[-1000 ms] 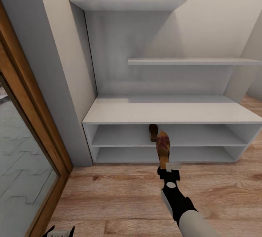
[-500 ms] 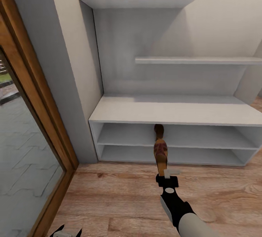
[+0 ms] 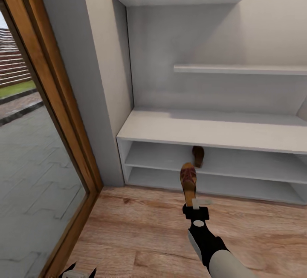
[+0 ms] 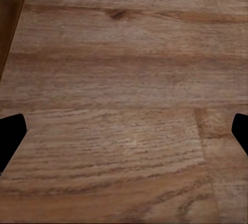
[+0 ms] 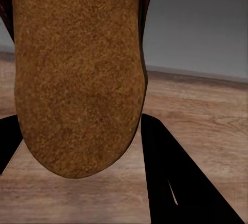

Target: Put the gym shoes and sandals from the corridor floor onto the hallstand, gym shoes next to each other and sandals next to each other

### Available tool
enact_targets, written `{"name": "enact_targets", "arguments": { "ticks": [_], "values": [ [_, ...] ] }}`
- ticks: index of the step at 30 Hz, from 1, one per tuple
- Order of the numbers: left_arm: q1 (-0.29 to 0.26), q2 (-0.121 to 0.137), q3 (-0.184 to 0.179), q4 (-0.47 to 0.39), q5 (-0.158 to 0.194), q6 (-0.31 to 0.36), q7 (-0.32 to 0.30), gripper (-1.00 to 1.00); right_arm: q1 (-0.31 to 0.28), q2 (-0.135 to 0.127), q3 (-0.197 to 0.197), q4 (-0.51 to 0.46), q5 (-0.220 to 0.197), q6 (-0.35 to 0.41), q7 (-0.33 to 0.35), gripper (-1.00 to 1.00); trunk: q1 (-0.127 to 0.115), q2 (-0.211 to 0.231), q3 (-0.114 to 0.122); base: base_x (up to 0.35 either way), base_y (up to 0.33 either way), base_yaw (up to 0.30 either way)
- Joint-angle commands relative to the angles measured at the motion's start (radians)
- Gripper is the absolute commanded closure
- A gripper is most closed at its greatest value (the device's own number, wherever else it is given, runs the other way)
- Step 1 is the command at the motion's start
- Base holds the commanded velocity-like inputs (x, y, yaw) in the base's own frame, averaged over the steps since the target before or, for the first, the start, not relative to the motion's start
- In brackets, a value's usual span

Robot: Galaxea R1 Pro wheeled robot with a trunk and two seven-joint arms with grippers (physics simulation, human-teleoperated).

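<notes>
Corridor: cream wall ahead, a wood-framed glass door [image 3: 47, 111] on my left with paving and a strip of grass beyond the glass. The corridor floor [image 3: 140, 231] is light brown wood-grain plank, running up to the foot of the rack.

The hallstand [image 3: 213, 130] stands against the wall, light grey. It has a tall back panel with two staggered floating shelves, both bare, over a low base with a flat top and two open shelf levels. The flat top is bare. On the upper of the two base levels, one brown sandal on the shelf [image 3: 198, 156] sits well back, roughly midway along the visible run. The lowest level holds nothing I can make out.

My right gripper [image 3: 195, 208] is out in front of the rack, over the floor, its fingers clamped on the heel end of a second sandal [image 3: 188, 179]. This held sandal points toward the rack, its toe near the front edge of the base and clear of the floor. In the right wrist view its tan cork-like sole [image 5: 77, 74] faces the camera between dark fingers [image 5: 170, 177].

My left gripper [image 4: 124, 141] hangs low over bare planks, fingers spread wide, holding nothing.
</notes>
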Motion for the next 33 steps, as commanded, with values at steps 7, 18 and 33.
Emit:
{"name": "enact_targets", "arguments": {
  "ticks": [7, 18, 33],
  "values": [
    [-0.001, -0.001, 0.001, 0.002, 0.01, 0.002, -0.01, -1.0, -0.001, 0.001, -0.008, 0.001, 0.004, -0.005, 0.0, 1.0, 0.0, 0.0, -0.008, 0.039, 0.0, 0.175],
    [0.0, -0.001, 0.003, 0.001, 0.01, 0.003, -0.007, -1.0, -0.001, 0.001, -0.008, 0.0, 0.004, -0.005, 0.0, 1.0, 0.0, 0.0, -0.01, 0.146, 0.0, 0.031],
    [-0.001, -0.001, 0.003, 0.001, 0.01, 0.003, -0.006, -1.0, -0.001, 0.001, -0.009, -0.205, -0.093, 0.155, -0.001, 1.0, 0.0, 0.0, -0.01, 0.085, 0.0, 0.001]
  ]
}}
